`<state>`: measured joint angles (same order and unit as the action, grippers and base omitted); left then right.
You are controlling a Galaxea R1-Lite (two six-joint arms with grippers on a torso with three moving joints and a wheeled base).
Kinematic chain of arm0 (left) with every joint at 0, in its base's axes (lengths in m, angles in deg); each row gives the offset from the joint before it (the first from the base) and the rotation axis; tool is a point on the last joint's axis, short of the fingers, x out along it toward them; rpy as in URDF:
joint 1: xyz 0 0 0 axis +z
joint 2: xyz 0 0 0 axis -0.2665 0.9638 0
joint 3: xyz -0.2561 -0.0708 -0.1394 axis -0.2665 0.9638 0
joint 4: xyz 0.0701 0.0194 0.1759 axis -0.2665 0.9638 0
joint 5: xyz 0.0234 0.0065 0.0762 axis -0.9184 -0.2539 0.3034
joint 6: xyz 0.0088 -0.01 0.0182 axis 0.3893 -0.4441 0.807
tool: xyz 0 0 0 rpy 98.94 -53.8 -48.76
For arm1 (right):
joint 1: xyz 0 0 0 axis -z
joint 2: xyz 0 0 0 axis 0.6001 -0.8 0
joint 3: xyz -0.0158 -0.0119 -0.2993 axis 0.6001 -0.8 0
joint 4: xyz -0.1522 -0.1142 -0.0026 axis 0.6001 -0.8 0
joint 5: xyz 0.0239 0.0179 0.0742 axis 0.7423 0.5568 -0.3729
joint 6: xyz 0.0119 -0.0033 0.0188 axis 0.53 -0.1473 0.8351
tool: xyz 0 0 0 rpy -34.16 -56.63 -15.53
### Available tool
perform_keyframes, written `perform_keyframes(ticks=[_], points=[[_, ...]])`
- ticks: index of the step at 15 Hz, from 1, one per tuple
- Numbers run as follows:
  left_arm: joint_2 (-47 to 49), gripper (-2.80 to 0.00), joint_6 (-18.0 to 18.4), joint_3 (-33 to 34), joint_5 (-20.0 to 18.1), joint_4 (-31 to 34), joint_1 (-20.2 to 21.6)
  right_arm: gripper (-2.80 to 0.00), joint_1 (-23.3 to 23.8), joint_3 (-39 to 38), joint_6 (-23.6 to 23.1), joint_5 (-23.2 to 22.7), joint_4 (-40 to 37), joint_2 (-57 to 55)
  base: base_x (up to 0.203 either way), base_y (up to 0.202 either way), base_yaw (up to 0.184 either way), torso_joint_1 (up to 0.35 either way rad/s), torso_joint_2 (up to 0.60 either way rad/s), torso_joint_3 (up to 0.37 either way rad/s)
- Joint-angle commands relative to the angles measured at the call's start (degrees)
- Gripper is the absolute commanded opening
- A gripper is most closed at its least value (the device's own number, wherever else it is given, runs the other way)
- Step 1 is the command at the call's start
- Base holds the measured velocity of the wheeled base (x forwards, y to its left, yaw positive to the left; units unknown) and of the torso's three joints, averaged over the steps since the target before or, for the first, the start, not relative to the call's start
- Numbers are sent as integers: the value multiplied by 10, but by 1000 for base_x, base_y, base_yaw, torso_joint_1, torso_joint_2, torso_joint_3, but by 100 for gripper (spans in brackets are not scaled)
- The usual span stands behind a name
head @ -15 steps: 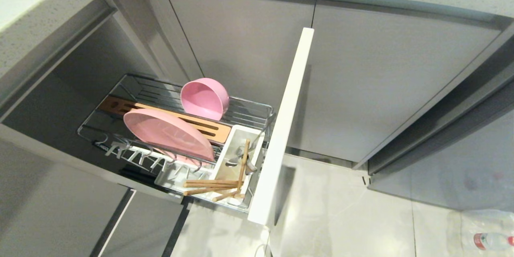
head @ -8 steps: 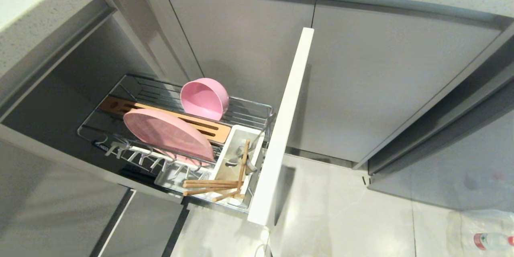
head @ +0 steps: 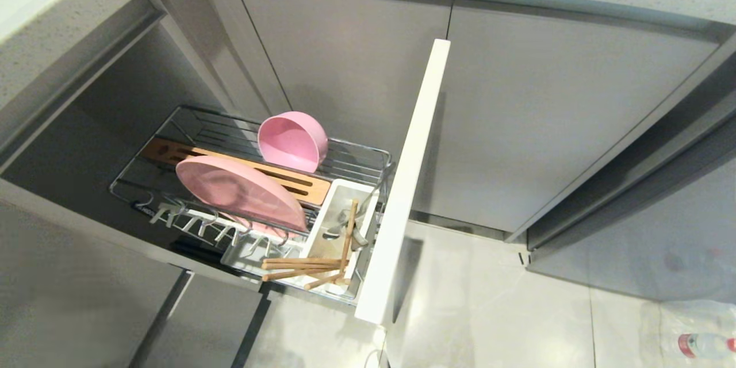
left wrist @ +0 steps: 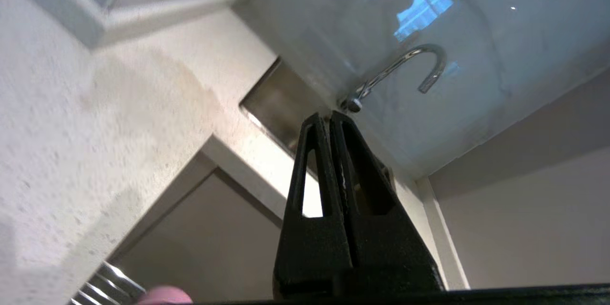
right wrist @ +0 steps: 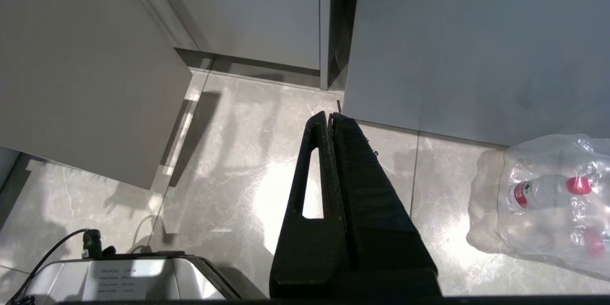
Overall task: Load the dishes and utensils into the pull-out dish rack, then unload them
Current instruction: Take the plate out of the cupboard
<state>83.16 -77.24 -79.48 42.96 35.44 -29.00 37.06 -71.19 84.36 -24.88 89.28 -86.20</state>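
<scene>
The pull-out dish rack (head: 368, 156) stands open and loaded: the pink bowl (head: 292, 141) lies tipped on its side at the back edge, the pink plate (head: 238, 191) leans on edge along the front wires, and the chopsticks (head: 302, 267) and fork (head: 352, 224) sit in the white caddy (head: 336, 198) at the corner nearest the cabinet front (head: 405, 184). Both dishes look light, stiff and somewhat slick, so the upper rim is probably the best place to grip; the thin chopsticks would roll easily. The tall cabinet front and the rack wires crowd any reach to the caddy. The left gripper (left wrist: 329, 116), fingers clenched on nothing, points up toward a countertop, sink and tap (left wrist: 405, 69). The right gripper (right wrist: 330, 116), also clenched empty, hangs over the floor near wrapped water bottles (right wrist: 548, 195).
</scene>
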Motion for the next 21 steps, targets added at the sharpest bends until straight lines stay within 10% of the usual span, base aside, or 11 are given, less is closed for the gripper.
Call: perform_keyframes(ticks=[1, 10, 13, 17, 21], points=[[35, -280, -3, -8, 33, 4, -59, -280, 0, -1, 0, 0, 0, 0, 0, 0, 0, 0, 0, 0], [112, -280, -4, 39, 271, 24, -348, -280, 0, -1, 0, 0, 0, 0, 0, 0, 0, 0, 0, 0], [178, -280, -3, 68, 417, -41, -467, -280, 0, -1, 0, 0, 0, 0, 0, 0, 0, 0, 0, 0], [225, -280, -6, 105, 507, -75, -484, -280, 0, -1, 0, 0, 0, 0, 0, 0, 0, 0, 0, 0], [222, -280, -53, 129, 516, -73, -474, -280, 0, -1, 0, 0, 0, 0, 0, 0, 0, 0, 0, 0]])
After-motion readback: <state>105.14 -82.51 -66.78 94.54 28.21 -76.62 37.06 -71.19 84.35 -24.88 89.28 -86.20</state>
